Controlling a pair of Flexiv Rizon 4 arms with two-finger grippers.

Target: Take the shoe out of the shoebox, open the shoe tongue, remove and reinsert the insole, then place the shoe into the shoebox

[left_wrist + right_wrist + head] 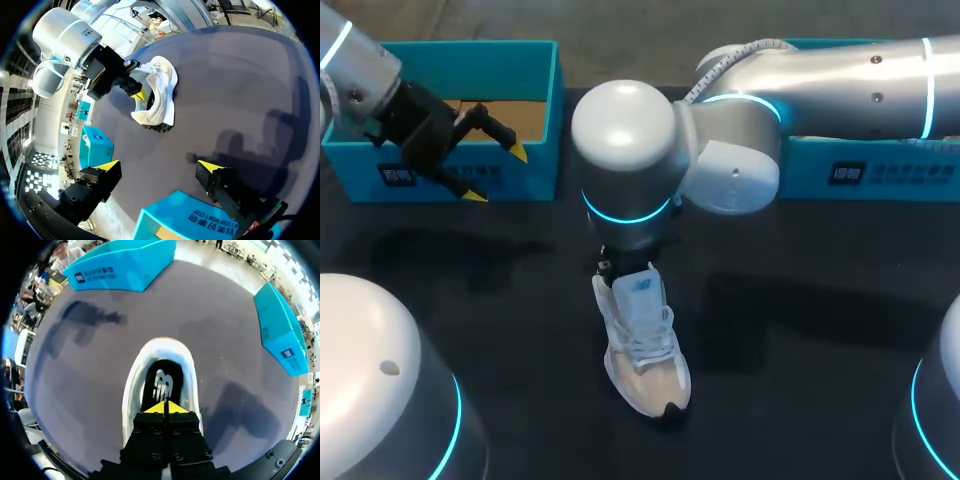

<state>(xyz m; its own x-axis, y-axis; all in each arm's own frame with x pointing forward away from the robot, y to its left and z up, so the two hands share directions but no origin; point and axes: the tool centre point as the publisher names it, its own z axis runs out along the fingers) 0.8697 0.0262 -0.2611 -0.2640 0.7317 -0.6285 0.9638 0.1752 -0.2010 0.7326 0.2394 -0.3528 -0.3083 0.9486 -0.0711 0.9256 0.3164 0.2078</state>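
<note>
Soft white mesh and woven laces across the shoe (642, 345), smooth black insole (161, 382) inside, all on a matt dark table (800, 320). Matt teal card outside the shoebox (535, 170), raw brown card within. Glossy, smooth silver shell on the right arm (625, 130), catching the light.

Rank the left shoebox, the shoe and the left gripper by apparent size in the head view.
1. left shoebox
2. shoe and left gripper look alike; the gripper sits nearer the camera, so unranked.

Dark tabletop (800, 400), soft blurred shadows lying across it, faint sheen under diffuse light
</note>
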